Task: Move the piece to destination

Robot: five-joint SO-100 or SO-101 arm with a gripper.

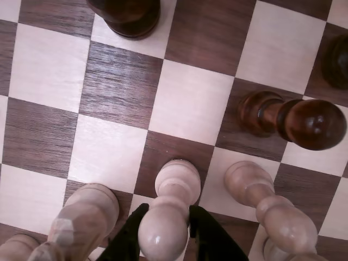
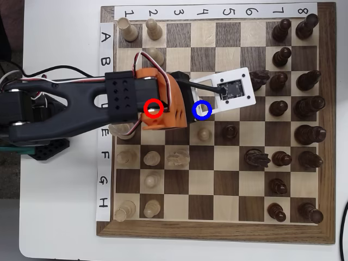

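In the wrist view my gripper has its two black fingers closed against the round head of a pale cream pawn. The pawn's base is over a dark square; I cannot tell whether it rests on it. In the overhead view the black mount and white camera board hide the gripper and this pawn. The blue ring marks a dark square just right of the orange wrist, partly under the white camera board. The red ring lies over the arm.
In the wrist view pale pieces stand close on the left and right, with a dark pawn at right. Overhead, a pale pawn and a dark pawn stand just below the blue ring. Dark pieces fill the board's right side.
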